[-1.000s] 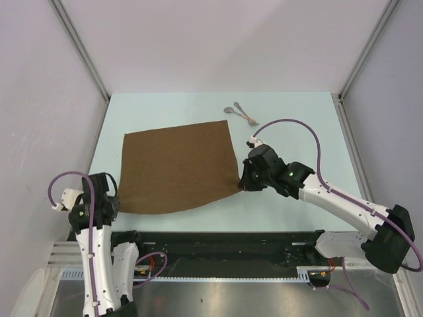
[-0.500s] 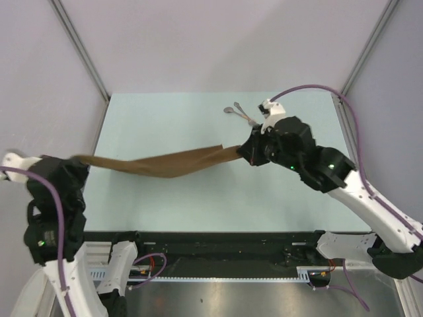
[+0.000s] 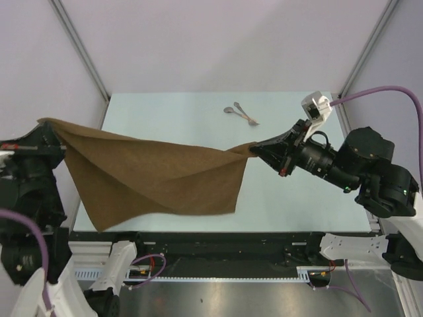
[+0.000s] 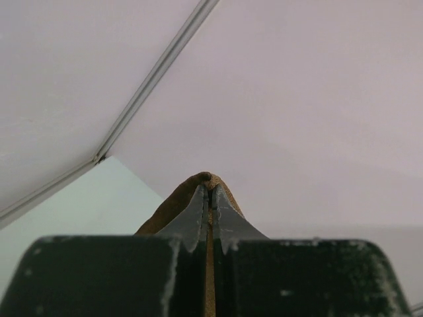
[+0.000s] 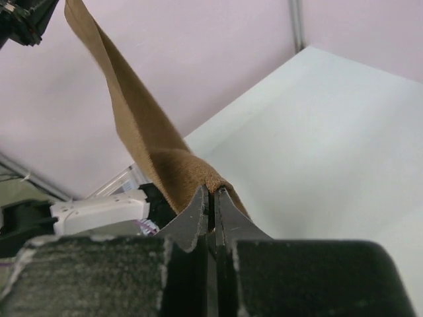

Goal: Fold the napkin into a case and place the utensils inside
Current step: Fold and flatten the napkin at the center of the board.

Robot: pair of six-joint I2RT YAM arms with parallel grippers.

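Observation:
The brown napkin hangs in the air above the table, stretched between both arms and sagging toward the near edge. My left gripper is shut on its left corner, high at the table's left side; the left wrist view shows cloth pinched between the shut jaws. My right gripper is shut on the opposite corner, and the cloth runs away from it toward the left arm. The two silvery utensils lie crossed at the far middle of the table, apart from both grippers.
The pale green table is walled by pale panels with metal corner posts at back left and back right. A black rail runs along the near edge by the arm bases.
Both arms have risen and pulled apart, lifting the napkin off the table. Only its far part lay on the table a second ago; now it hangs spread in the air, its lower edge drooping toward the near side.

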